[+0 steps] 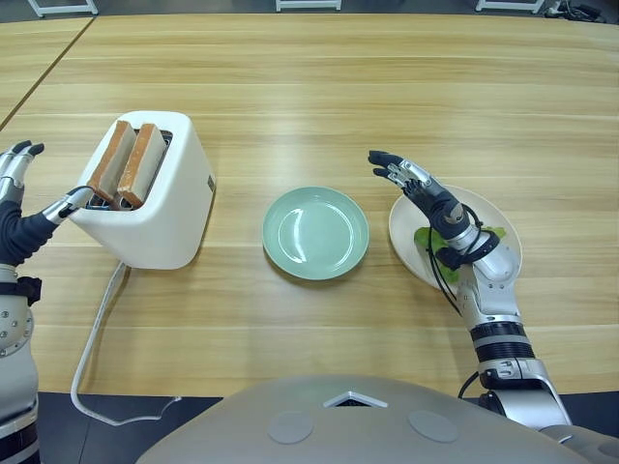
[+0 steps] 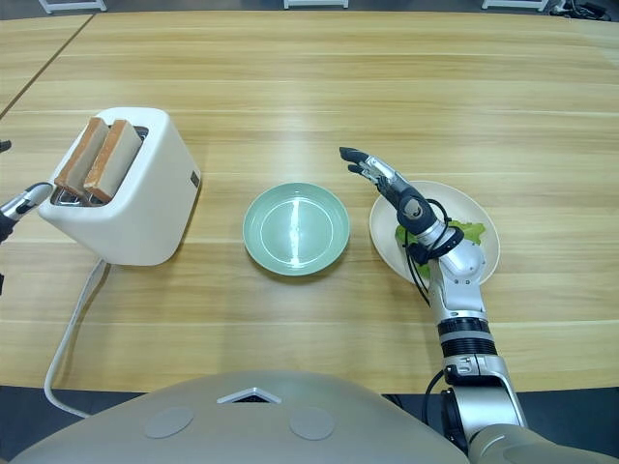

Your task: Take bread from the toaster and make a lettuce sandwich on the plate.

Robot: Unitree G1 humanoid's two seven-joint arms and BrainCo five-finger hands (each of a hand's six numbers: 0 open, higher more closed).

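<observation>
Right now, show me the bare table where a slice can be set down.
Free: the far table beyond everything; the strip between toaster and green plate; the green plate itself. Crowded: the cream plate, under lettuce and the right hand; the toaster's left side, by the left hand.

We see a white toaster (image 1: 160, 217) at the left, upright, with two browned bread slices (image 1: 131, 162) standing side by side out of its slots, leaning a little left. A pale green plate (image 1: 315, 232) lies at centre. Just right of it, leafy green lettuce (image 2: 471, 230) rests on a cream plate (image 1: 484, 201), partly hidden.
</observation>
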